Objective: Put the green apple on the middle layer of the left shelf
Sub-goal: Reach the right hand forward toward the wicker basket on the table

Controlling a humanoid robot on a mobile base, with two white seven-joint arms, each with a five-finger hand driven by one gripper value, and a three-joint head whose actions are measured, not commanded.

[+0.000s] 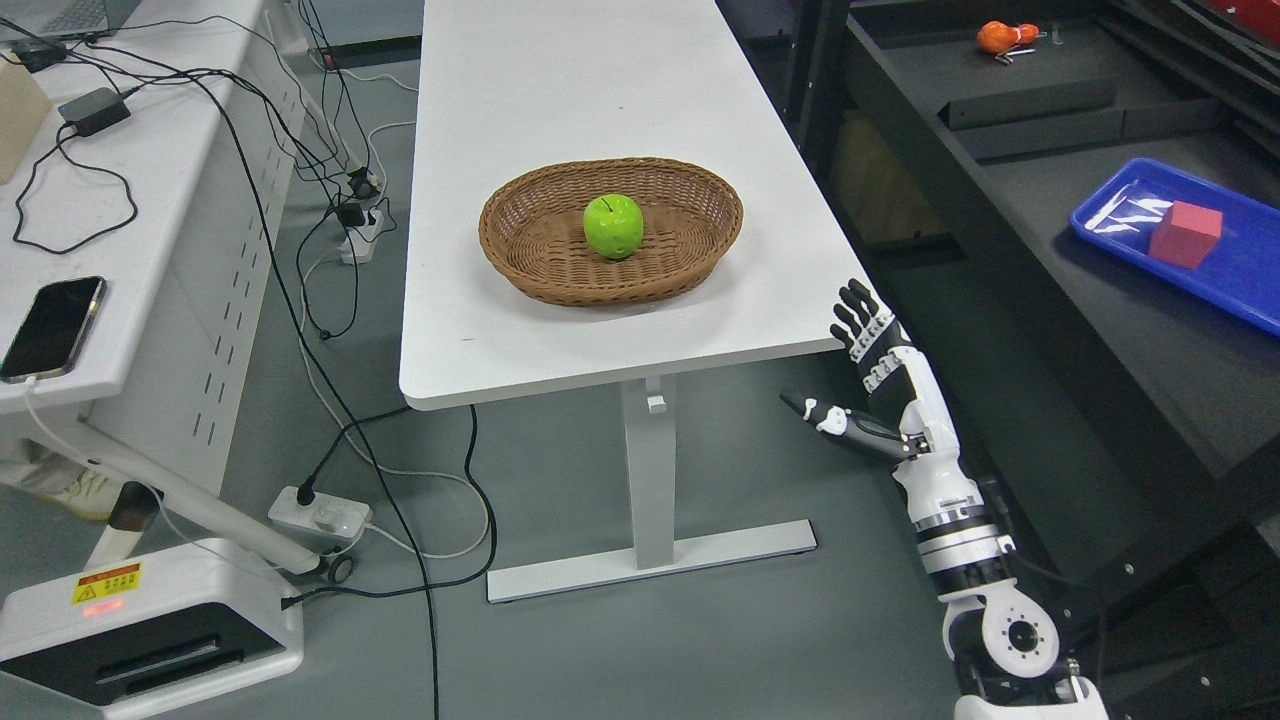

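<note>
Sitting upright in the middle of a brown wicker basket [530,245], green apple [613,226] has its stem up and nothing touching it; basket rests on a white table [560,90], nearer the table's front edge. Right hand [880,370] at 4 o'clock from the apple, at the table's front right corner with fingertips above the tabletop, fingers [856,312] straight and spread, thumb stuck out toward 9 o'clock, holding nothing. Blue tray [1120,200] with a red block [1185,234] at 3 o'clock on a dark shelf [1050,230]. Phone [52,327] at 9 o'clock on a side desk [150,200]
</note>
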